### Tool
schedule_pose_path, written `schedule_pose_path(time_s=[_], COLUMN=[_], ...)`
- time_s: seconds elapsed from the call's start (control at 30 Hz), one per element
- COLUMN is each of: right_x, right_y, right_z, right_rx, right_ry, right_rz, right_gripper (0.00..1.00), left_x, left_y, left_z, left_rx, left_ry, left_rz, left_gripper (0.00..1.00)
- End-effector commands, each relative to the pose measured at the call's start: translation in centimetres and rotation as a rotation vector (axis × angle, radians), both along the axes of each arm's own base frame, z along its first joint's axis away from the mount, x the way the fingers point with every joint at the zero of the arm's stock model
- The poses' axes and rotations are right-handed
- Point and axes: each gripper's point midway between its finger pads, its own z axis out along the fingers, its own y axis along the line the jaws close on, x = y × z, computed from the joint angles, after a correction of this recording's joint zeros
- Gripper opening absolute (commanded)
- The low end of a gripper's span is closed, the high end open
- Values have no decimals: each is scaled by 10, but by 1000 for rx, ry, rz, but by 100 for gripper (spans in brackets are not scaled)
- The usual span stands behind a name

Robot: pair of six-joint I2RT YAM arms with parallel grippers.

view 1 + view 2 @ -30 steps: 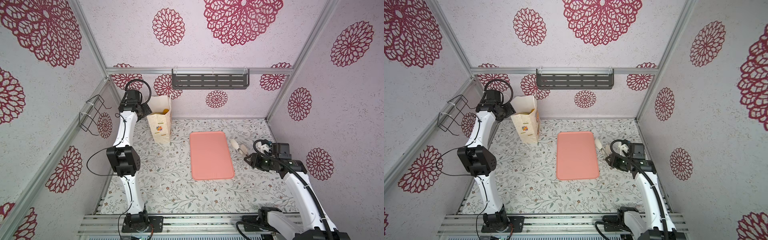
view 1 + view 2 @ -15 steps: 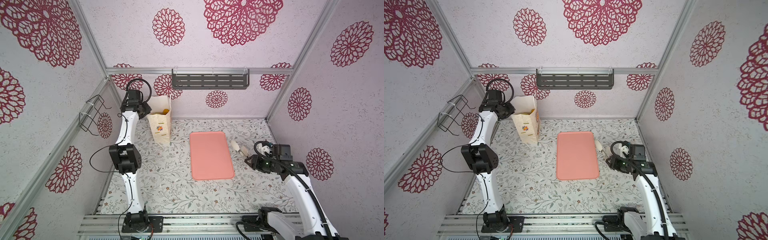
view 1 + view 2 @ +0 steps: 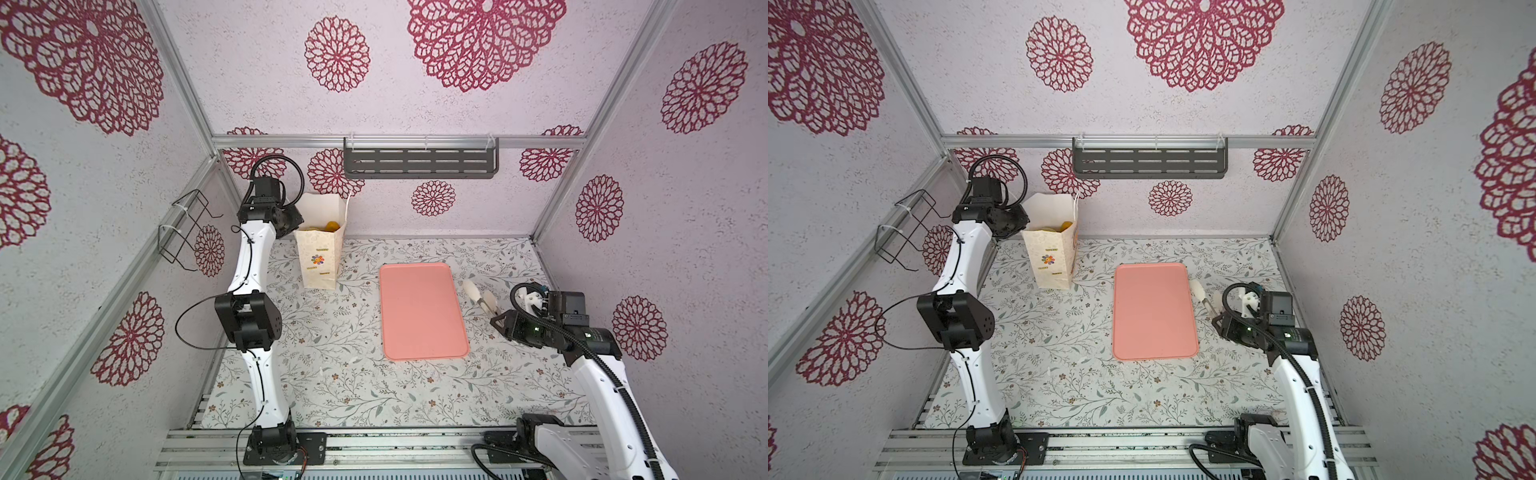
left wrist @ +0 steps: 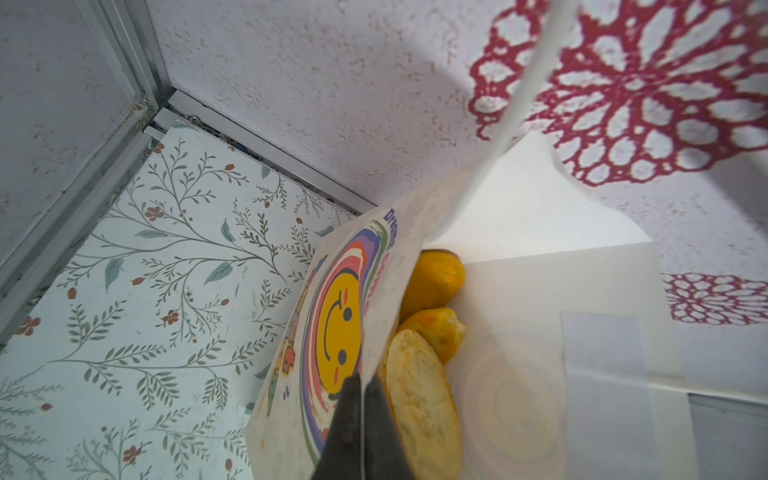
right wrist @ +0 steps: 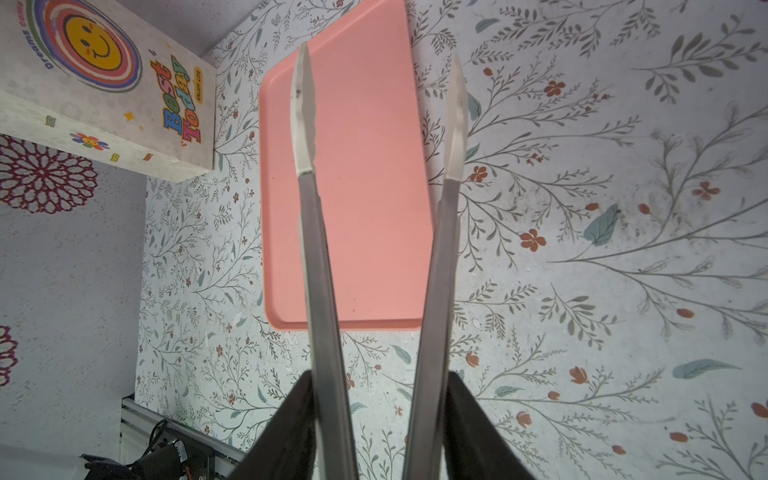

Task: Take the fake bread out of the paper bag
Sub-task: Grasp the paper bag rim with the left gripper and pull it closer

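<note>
Plainly, the coming move turns on the gap between the tongs and the bag's mouth. The fake bread (image 4: pixel 419 411) sits inside the paper bag (image 3: pixel 318 257), which stands upright near the far left corner of the worktop (image 3: pixel 332 374). Golden ends show just under the open mouth, so the pieces seem to stand on end, long axis running up toward the opening.

The left gripper (image 4: pixel 360 388) is the nearer one. Its jaws are closed thin on a printed wall of the bag at the rim, with bread just beside them on the inner side. The right gripper (image 5: pixel 380 386) has its jaws clamped on a pair of tongs (image 5: pixel 313 232), whose arms stand apart and empty. It hangs by the right edge of the pink tray (image 3: pixel 422 311), well apart from the bag. From there the bread lies across the tray, far and to the left, and the tongs would likely have to enter from above.
</note>
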Motion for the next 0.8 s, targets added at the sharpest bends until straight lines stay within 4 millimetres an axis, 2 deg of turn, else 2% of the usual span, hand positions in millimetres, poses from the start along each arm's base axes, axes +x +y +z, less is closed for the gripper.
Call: schedule_pose_path(time_s=[0.0,0.1,0.13,0.3,0.53,0.7,0.73,0.77], right_x=[-3,-7,-8,-17,-29,-35,-36,-37], right_y=[5,6,7,13,19,23,25,26], right_z=[27,30,31,38,45,50,51,53], right_rx=[27,33,38,66,93,117,125,131], right_ry=[-63,-63,-61,-64,-64,-69,-70,-73], right_rz=[11,16,20,36,47,45,46,47], right_gripper=[47,47,47,46,46,46,46,46], left_x=[-28,-51,-64,-122,-203,-246,-253,-258], left_y=[-23,-41,-45,-65,-67,-69,-69,-68], left_z=[45,38,47,34,28,22,21,22], left_rx=[12,3,4,-8,-56,-120,-128,-129], left_ry=[-57,-15,-28,-19,-61,-79,-80,-80], left_rz=[-114,-182,-196,-253,-212,-165,-159,-153], left_gripper=[0,0,0,0,0,0,3,12])
